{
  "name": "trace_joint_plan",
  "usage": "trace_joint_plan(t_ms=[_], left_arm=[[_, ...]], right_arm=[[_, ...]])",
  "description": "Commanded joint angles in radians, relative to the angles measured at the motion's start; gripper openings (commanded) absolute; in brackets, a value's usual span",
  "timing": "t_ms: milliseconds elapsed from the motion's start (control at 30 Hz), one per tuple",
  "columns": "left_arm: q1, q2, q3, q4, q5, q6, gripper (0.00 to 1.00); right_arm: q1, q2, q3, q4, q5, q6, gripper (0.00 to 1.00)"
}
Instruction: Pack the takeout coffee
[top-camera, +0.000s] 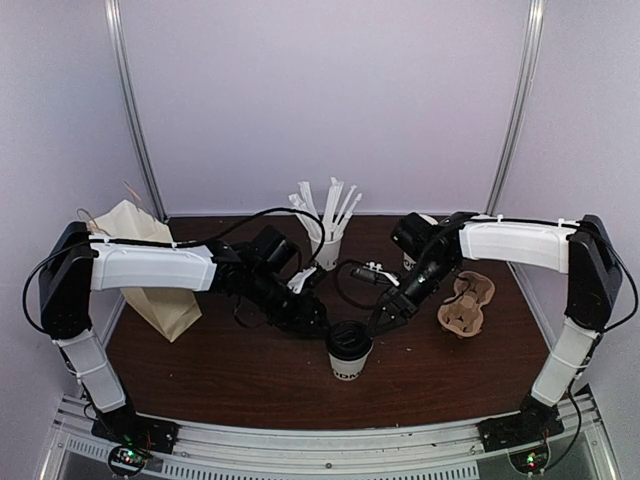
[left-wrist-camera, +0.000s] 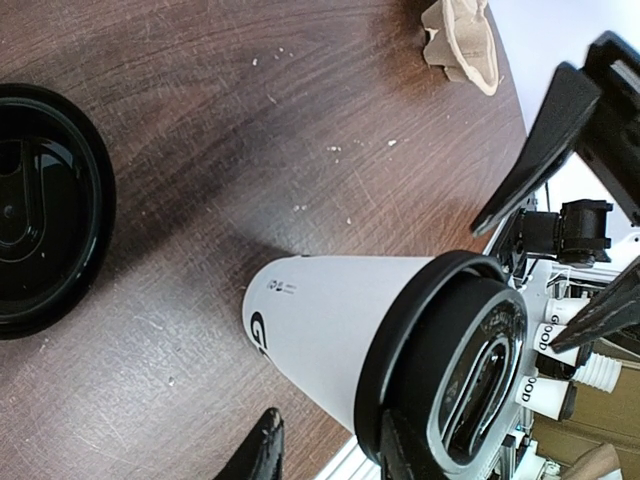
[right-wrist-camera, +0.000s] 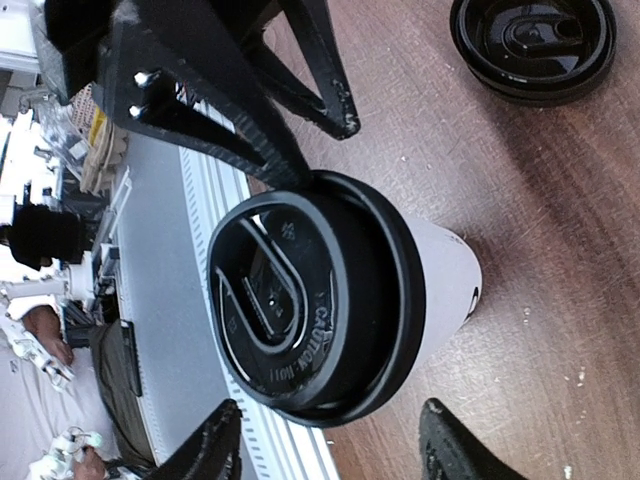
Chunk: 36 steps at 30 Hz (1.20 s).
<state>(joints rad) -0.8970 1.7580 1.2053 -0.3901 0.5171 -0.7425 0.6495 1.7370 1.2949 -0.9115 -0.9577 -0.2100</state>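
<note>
The takeout coffee (top-camera: 350, 352), a white paper cup (left-wrist-camera: 330, 320) with a black lid (right-wrist-camera: 310, 290), stands upright at the table's front middle. My left gripper (top-camera: 322, 322) sits just left of it, open. In the left wrist view the left gripper (left-wrist-camera: 330, 452) has one finger (left-wrist-camera: 398, 450) against the lid's rim and the other finger (left-wrist-camera: 262, 448) out over bare table. My right gripper (top-camera: 381, 320) hovers at the cup's right. In the right wrist view the right gripper (right-wrist-camera: 330, 450) is open, its fingers (right-wrist-camera: 212, 440) apart beside the lid and touching nothing.
A brown paper bag (top-camera: 150, 275) stands at the left. A cardboard cup carrier (top-camera: 467, 305) lies at the right. A cup of white straws (top-camera: 328, 235) stands at the back middle. A stack of spare black lids (left-wrist-camera: 40, 205) lies on the wood near the cup.
</note>
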Motion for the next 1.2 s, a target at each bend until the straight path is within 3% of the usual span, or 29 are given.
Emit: trace_joint_plan(t_ms=[0,500,800,1167], left_arm=[[-0.01,0.027,0.01,-0.03,-0.047,0.027,0.34],[-0.017,0.031,0.013,-0.038,-0.053,0.039,0.34],[-0.021,0.032,0.008,-0.038,-0.062,0.046,0.34],[-0.027,0.058,-0.024,-0.041,-0.097,0.057,0.34]], right_arm=[[-0.004,0.021,-0.024,0.018,-0.046,0.018,0.55],[-0.005,0.048,-0.063,0.034,-0.031,0.048,0.37],[-0.008,0.12,-0.06,0.037,-0.047,0.079,0.33],[-0.024,0.209,-0.111,0.034,0.137,0.144,0.23]])
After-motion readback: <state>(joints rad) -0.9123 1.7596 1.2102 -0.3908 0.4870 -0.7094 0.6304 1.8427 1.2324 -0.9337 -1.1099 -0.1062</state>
